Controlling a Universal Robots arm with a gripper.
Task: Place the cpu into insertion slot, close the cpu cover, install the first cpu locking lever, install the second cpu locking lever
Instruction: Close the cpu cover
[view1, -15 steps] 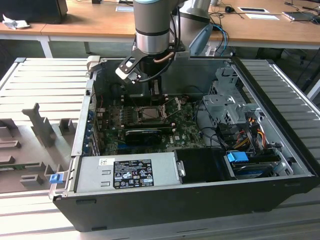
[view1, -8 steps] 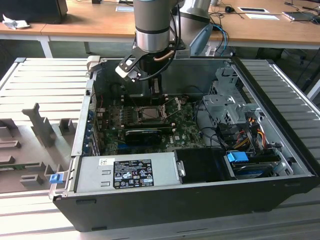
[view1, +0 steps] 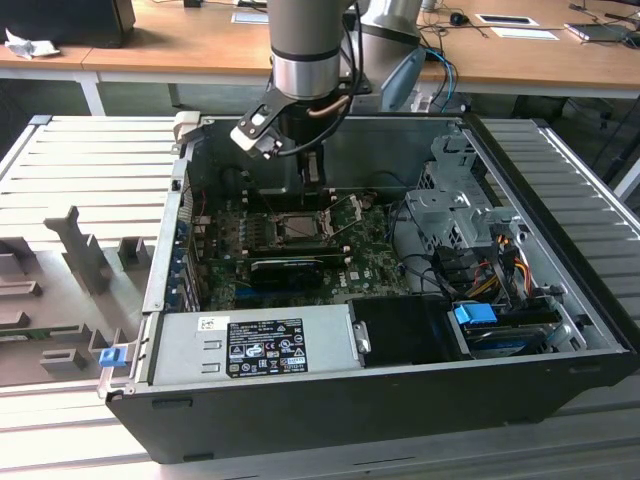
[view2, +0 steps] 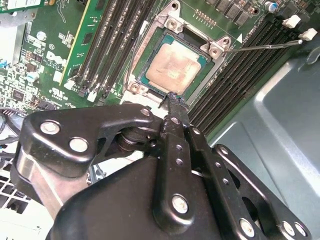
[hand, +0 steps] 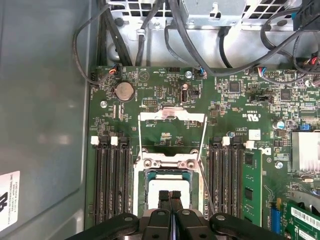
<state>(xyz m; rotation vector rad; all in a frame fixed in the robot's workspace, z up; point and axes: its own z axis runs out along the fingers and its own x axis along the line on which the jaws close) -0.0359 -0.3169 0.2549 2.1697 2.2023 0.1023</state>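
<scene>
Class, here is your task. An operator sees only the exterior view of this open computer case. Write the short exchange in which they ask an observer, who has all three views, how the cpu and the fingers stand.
Operator: The arm hangs over the board. Is the cpu in the slot?
Observer: Yes. In the second wrist view the cpu lies flat inside the slot, beige face up.
Operator: And the fingers, open or closed?
Observer: Closed. In the first wrist view the two fingers are pressed side by side, their tips over the near edge of the cpu. I cannot tell whether they touch it.
</scene>
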